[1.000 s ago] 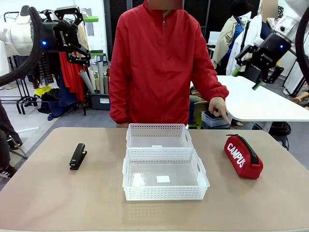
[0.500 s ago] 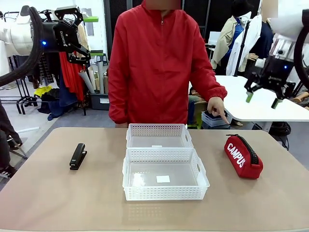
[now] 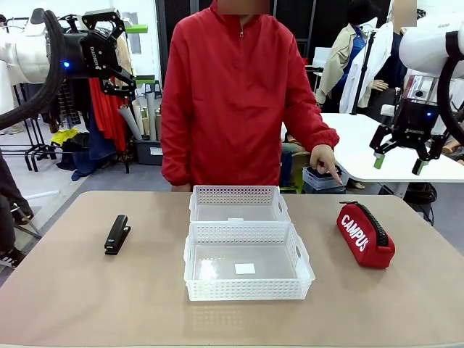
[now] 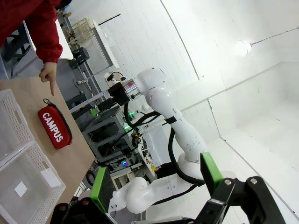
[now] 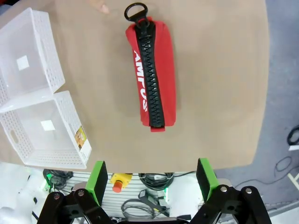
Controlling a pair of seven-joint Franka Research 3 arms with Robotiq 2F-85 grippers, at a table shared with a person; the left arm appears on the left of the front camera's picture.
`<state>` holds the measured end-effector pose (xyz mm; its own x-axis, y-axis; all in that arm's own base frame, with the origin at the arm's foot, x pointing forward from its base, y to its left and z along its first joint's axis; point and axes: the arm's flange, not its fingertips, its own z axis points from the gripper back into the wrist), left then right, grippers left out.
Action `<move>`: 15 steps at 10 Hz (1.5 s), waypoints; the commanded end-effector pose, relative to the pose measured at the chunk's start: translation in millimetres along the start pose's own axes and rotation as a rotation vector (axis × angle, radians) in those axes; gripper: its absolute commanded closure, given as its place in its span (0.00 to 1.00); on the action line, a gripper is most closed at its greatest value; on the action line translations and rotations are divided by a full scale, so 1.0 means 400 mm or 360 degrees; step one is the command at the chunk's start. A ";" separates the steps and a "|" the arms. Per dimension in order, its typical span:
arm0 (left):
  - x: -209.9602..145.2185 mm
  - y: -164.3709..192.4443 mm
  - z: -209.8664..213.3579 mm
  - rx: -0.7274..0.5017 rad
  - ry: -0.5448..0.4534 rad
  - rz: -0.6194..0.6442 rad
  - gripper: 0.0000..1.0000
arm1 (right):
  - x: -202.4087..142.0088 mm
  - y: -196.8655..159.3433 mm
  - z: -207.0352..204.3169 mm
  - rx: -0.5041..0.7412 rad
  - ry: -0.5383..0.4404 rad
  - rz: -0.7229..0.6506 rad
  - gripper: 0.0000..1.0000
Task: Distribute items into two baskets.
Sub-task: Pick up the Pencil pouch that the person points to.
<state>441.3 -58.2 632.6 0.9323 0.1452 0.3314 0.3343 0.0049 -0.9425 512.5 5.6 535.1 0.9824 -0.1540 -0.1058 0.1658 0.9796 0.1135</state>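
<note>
Op: If you drop on the red pouch (image 3: 366, 235) from there, what bites?

Me: Soft fabric, rounded top, zipper along the crest. My right gripper (image 3: 397, 164) hangs high above it, jaws fully apart, holding nothing. In the right wrist view the pouch's long axis runs between my fingers, so I'd span the narrow way. My guess is the pads squash it and slide off the sides.

Op: The person?

Me: Bigger worry. The pouch lies by the desk's (image 3: 87, 304) right edge, and the person's hand (image 3: 328, 161) points down just beside its far end. If I descend off-line, I clip that finger.

Op: Placement?

Me: The pouch looks nearly as long as a basket. If I hold it skewed, an end catches a rim. The near basket (image 3: 246, 288) and far basket (image 3: 235, 194) sit mid-desk, touching, one behind the other. They look light, so a bump likely skids them.

Op: Stapler?

Me: The stapler (image 3: 117, 233) lies flat towards the left edge, well apart from the baskets. It's low and narrow, so a poor pinch could pivot it or spring it open. My left gripper (image 3: 136, 54) is up high on that side, jaws wide, empty.

Op: Blind spots?

Me: I can't tell whether the fingertip touches the desk. The right wrist view cuts the hand off at its top edge, and the pouch's curve hides the first letter. I can't tell whether the baskets are clipped together or only abut. The white patches on their floors are unreadable.
</note>
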 end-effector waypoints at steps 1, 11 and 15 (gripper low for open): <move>-0.005 -0.003 0.002 -0.0004 -0.0005 -0.0001 0.00 | -0.006 0.006 0.010 0.0002 -0.0012 -0.0028 0.00; -0.005 -0.003 0.002 -0.0004 -0.0005 -0.0001 0.00 | 0.077 -0.022 -0.335 -0.0034 0.0150 0.0131 0.00; -0.005 -0.003 0.002 -0.0004 -0.0005 -0.0001 0.00 | 0.084 0.018 -0.409 0.0015 0.0150 0.0148 0.00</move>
<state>441.1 -58.2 632.7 0.9322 0.1452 0.3316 0.3345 0.0050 -0.9424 533.1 25.7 377.1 0.9744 -0.0539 -0.2184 0.0780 0.9916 0.1033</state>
